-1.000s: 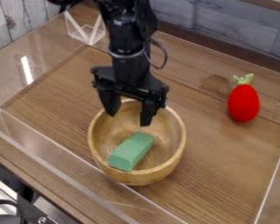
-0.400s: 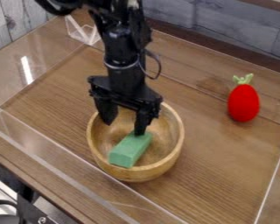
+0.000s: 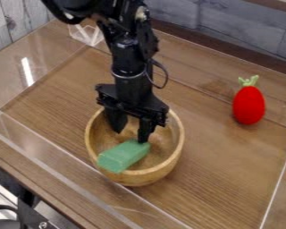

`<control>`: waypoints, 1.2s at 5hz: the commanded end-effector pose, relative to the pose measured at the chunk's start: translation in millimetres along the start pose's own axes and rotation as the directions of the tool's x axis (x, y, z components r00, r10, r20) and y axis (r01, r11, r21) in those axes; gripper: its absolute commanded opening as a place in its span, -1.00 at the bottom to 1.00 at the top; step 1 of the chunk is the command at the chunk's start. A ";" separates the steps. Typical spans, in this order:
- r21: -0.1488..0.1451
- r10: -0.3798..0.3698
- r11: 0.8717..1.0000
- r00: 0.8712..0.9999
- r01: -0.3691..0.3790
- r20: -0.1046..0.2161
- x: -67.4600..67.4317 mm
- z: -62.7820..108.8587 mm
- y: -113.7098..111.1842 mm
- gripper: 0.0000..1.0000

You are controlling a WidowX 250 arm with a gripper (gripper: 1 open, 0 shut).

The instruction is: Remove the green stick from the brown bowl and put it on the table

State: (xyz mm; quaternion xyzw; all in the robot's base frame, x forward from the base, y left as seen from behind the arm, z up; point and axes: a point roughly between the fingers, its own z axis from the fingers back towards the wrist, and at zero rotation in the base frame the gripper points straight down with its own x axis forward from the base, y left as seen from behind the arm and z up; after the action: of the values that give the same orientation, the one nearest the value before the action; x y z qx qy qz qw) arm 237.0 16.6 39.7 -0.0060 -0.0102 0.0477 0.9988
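Observation:
The brown bowl (image 3: pixel 172 154) sits on the table (image 3: pixel 56 98) near the front middle. Inside it the green stick (image 3: pixel 121 157) lies flat, angled from front left to back right. My gripper (image 3: pixel 135 133) points straight down into the bowl, its right black finger at the stick's far right end and the left one behind the stick. The jaws stand partly closed, narrower than before. Whether the pads press on the stick is hidden by the fingers and the bowl's rim.
A red strawberry-shaped toy (image 3: pixel 249 101) with a green top stands on the table at the right. Low clear acrylic walls (image 3: pixel 62 159) border the tabletop on all sides, the front one close to the bowl.
The gripper has sunk into the bowl and its jaws have narrowed. The green stick has shifted left and turned a little flatter across the bowl.

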 end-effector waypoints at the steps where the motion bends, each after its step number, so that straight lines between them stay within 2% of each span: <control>1: 0.005 0.005 1.000 0.999 -0.006 0.037 7.3 13.6 -3.7 -1.00; 2: 0.008 0.019 1.000 0.999 -0.020 0.050 6.3 40.2 -3.7 -1.00; 3: -0.004 0.039 0.999 0.997 -0.039 0.070 6.5 77.1 -10.7 -1.00; 4: -0.018 0.063 0.998 0.995 -0.061 0.083 5.4 89.0 -30.4 -1.00; 5: -0.022 0.082 0.997 0.992 -0.080 0.093 0.5 87.8 -52.6 -1.00; 6: -0.028 0.066 0.998 0.993 -0.063 0.096 -4.2 101.0 -82.0 -1.00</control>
State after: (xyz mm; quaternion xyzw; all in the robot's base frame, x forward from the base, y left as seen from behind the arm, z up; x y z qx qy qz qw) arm 231.4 -64.3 125.5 -0.0092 -0.0293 0.0768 0.9966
